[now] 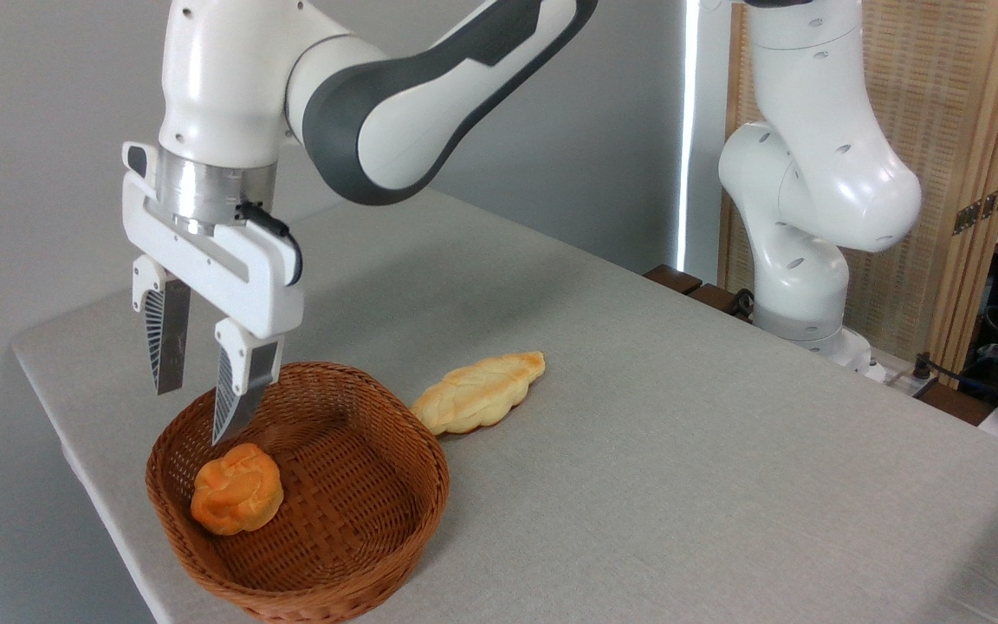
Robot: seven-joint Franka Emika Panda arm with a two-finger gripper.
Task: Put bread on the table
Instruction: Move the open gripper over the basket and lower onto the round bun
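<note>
From my remote seat I've got one fixed camera on the rig. The fingers (191,416) are spread apart with nothing between them, pointing down at a tilt over the left side of the basket (360,537). The right one dips just inside the basket's rim, the left one hangs outside it, over the cloth.

The bun (236,488) is sitting on the basket floor, directly under the right fingertip and a touch to its right. There's a small gap between tip and bun as far as I can see, no contact. It's orange-golden and knotted on top, paler along its lower edge, and it leans against the near-left wall of the basket.

The basket itself is brown wicker, round, parked near the front-left corner of the worktop (681,451), which is covered in light grey-beige cloth.

Off to the right of the fingers, outside the basket, a longer pale-yellow braided loaf (479,392) lies flat on the worktop. Its near end is just beside the basket rim; I can't tell if they actually touch.

Further right, at the back edge, the arm's white base (811,217) rises up.
</note>
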